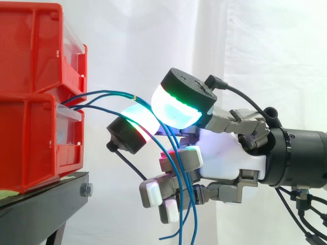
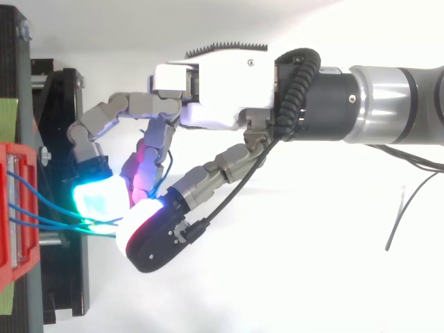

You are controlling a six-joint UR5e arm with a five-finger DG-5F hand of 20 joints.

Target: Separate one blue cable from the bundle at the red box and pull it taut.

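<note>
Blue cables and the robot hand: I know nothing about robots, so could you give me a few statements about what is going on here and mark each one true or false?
1. The blue cables run from the red bins to the robot hand. True.
2. The robot hand is spread flat and touches nothing. False: two glowing fingertips pinch the blue cables between them.
3. Past the pinch, the cables hang down in front of the hand with loose ends. True.
4. The red bins stand on a white table. False: they sit on a black stand.
</note>
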